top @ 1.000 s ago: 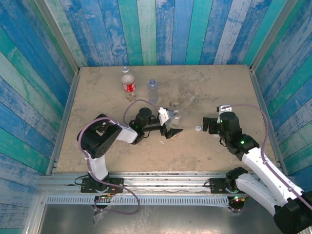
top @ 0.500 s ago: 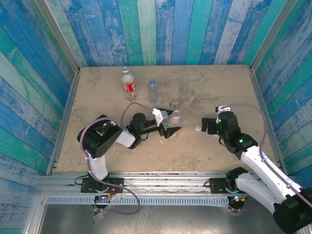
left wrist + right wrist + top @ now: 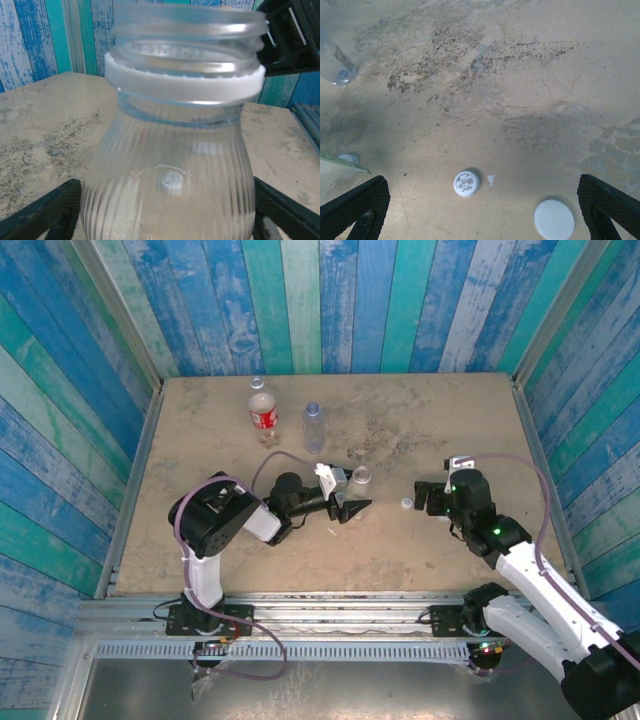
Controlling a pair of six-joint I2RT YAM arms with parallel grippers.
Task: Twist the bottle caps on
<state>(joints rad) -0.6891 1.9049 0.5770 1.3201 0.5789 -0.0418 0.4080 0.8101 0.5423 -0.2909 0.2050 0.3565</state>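
An uncapped clear ribbed bottle (image 3: pixel 170 150) with a white neck ring stands between my left gripper's (image 3: pixel 167 200) fingers, which are closing towards its two sides. From above, this bottle (image 3: pixel 362 477) stands at mid table with my left gripper (image 3: pixel 352 490) around it. A red-labelled bottle (image 3: pixel 263 412) and a slim bluish bottle (image 3: pixel 314 424) stand at the back. My right gripper (image 3: pixel 482 200) hangs open over a printed bottle cap (image 3: pixel 466 183), with a plain white cap (image 3: pixel 554 219) to its right. The top view shows a cap (image 3: pixel 406 504) just left of my right gripper (image 3: pixel 428 496).
Blue and green plank walls enclose the stone-coloured table (image 3: pixel 450 420) on three sides. A tiny white chip (image 3: pixel 491 180) lies beside the printed cap. The green edge of a label (image 3: pixel 340 162) shows at the left of the right wrist view.
My left gripper has stayed at the clear bottle, and its jaws have narrowed towards it. The right arm has barely moved.
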